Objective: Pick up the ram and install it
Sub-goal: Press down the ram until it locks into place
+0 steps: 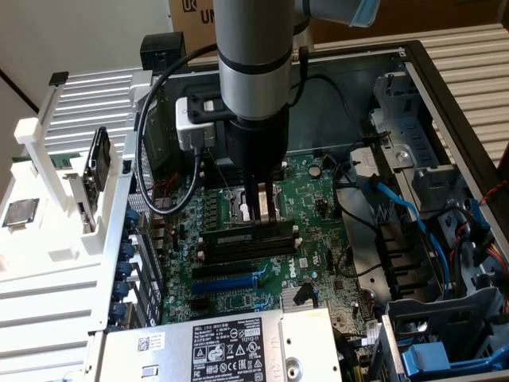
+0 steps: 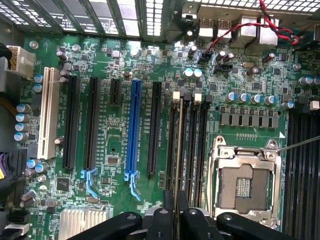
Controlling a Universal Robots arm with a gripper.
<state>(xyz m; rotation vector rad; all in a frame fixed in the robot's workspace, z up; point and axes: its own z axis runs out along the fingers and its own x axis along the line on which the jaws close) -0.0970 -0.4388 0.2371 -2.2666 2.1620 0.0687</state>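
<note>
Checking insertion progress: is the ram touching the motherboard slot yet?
Cannot tell. In the wrist view the ram, seen edge-on, lines up with a black slot, with no visible gap or contact; in the exterior view the gripper hides it.

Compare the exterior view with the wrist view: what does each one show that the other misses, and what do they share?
Only the exterior view shows the arm, the computer case wall, the white rack and the silver processor chip lying on it. Only the wrist view shows the white slot and the empty processor socket close up. Both show the gripper shut on the ram, edge-on over the black memory slots, and the blue slot.
</note>
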